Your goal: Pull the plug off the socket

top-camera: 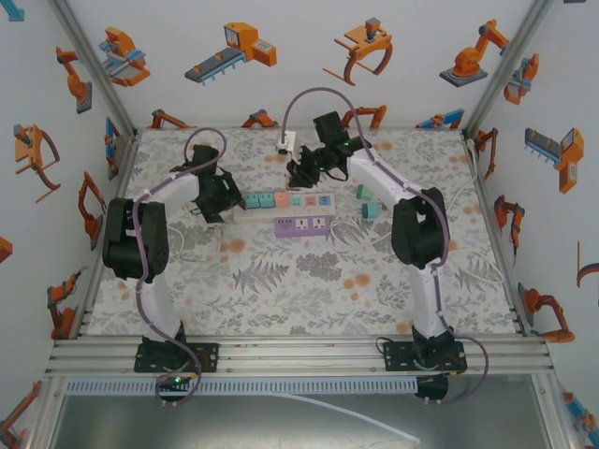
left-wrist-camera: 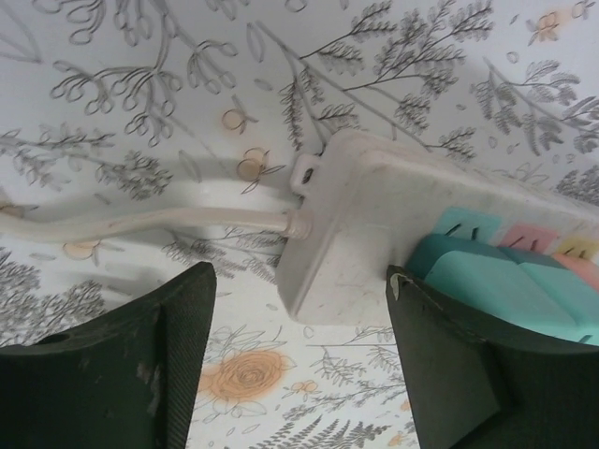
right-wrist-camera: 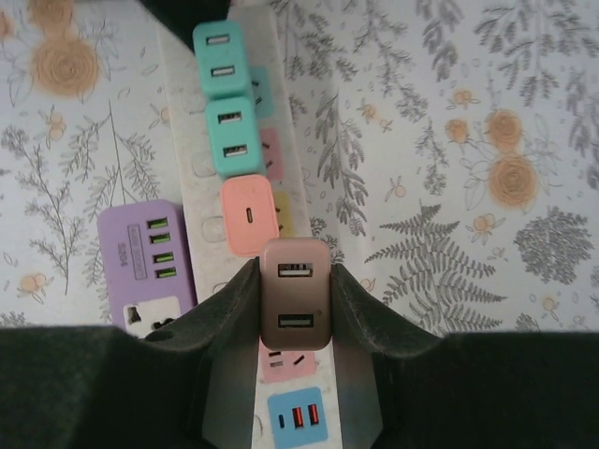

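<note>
A white power strip (top-camera: 281, 201) (right-wrist-camera: 201, 164) lies mid-table, carrying two teal plugs (right-wrist-camera: 225, 94) and a pink plug (right-wrist-camera: 248, 215). My right gripper (right-wrist-camera: 296, 281) (top-camera: 304, 171) is shut on a brown two-port plug (right-wrist-camera: 296, 293), one finger on each side. The plug looks raised over the strip, and a pink socket (right-wrist-camera: 287, 365) with bare holes shows just below it. My left gripper (left-wrist-camera: 299, 355) (top-camera: 222, 198) is open at the strip's cable end (left-wrist-camera: 328, 253). Its right finger (left-wrist-camera: 468, 365) sits against a teal plug (left-wrist-camera: 505, 285).
A purple power strip (top-camera: 304, 225) (right-wrist-camera: 145, 262) lies beside the white one. Two loose teal plugs (top-camera: 366, 201) rest on the mat to the right. The strip's cable (left-wrist-camera: 140, 223) runs off left. The white thing at the back is my right arm's camera mount.
</note>
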Controlling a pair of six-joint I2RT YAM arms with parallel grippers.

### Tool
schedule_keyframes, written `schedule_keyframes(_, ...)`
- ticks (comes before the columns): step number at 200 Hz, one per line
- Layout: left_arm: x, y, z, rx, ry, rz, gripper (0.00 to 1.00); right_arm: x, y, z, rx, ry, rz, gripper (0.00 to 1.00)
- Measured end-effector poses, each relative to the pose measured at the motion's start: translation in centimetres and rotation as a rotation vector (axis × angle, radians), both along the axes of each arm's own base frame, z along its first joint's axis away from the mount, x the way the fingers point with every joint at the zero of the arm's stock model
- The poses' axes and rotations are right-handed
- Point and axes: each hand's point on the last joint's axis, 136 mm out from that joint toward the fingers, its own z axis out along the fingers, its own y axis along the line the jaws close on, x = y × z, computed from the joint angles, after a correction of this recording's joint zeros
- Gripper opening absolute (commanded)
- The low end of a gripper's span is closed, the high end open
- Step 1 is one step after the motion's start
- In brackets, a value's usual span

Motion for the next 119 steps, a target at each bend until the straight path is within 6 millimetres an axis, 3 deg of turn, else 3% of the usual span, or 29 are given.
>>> schedule_keyframes(19,-1.0,0.9,0.5,0.044,0.020,0.004,0.76,0.2,-0.2,2.6,0.038,0.003,-0.072,0.11)
schedule_keyframes(39,-1.7,1.5,2.5,0.068,0.000,0.004,0.79,0.1,-0.8,5.6,0.084,0.003,-0.146,0.11)
schedule_keyframes(79,-2.3,1.7,11.1,0.042,-0.193,-0.019,0.88,-0.1,-1.7,10.7,0.186,0.031,-0.278,0.08)
schedule_keyframes(109,-3.3,0.4,17.3,-0.042,-0.361,-0.105,1.00,0.3,-2.4,13.2,0.256,0.082,-0.386,0.09)
schedule_keyframes(119,-3.8,-0.3,19.0,-0.078,-0.417,-0.144,0.97,0.5,-2.7,13.8,0.279,0.103,-0.430,0.09)
